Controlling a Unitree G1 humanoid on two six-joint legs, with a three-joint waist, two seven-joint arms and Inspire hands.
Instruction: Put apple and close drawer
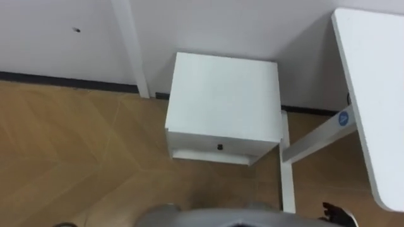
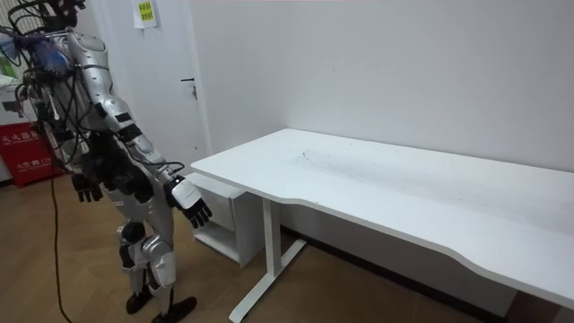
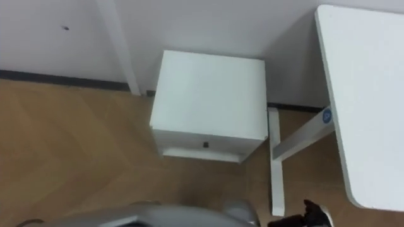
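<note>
A white cabinet (image 1: pixel 222 94) stands against the wall in front of me. Its drawer front (image 1: pixel 208 144) carries a small dark knob (image 1: pixel 219 147) and looks pushed in flush, with an open shelf below. My right hand (image 1: pixel 336 212) shows at the lower right edge, dark fingers relaxed and holding nothing. In the room view the right hand (image 2: pixel 193 208) hangs open, short of the cabinet (image 2: pixel 222 215). My left hand (image 2: pixel 87 188) hangs open and empty at my side. I stand about a step back from the cabinet.
A white desk (image 1: pixel 372 94) fills the right side, and its white leg and foot (image 1: pixel 287 170) stand close to the cabinet's right. A door frame post (image 1: pixel 131 47) rises left of the cabinet. Bare wooden floor (image 1: pixel 76 151) lies to the left.
</note>
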